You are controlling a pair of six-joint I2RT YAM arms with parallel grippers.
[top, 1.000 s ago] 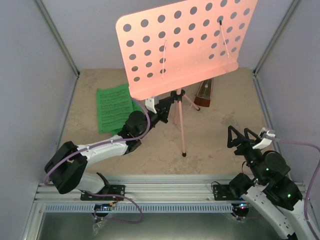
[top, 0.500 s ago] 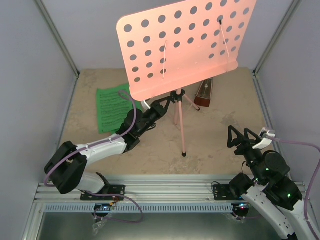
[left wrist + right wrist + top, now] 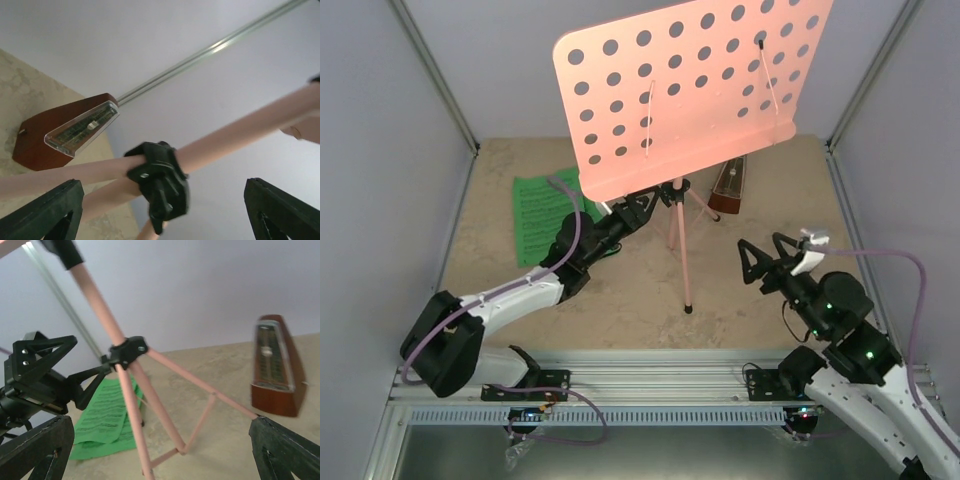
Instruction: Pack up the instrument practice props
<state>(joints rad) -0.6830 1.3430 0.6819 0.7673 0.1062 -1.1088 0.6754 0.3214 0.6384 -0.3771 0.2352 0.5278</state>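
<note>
The left end effector [image 3: 645, 206] is opened wide, its jaws on both sides of the black collar [image 3: 157, 182] where the tripod legs join the pole of the pink music stand [image 3: 682, 255]; nothing is gripped. The right end effector [image 3: 765, 262] is wide too, empty, well apart. The stand is upright on the worktop [image 3: 770, 235], between green pages [image 3: 542, 215] and metronome [image 3: 728, 188]; I judge it light, stiff, top-heavy, best held at the collar.
</note>
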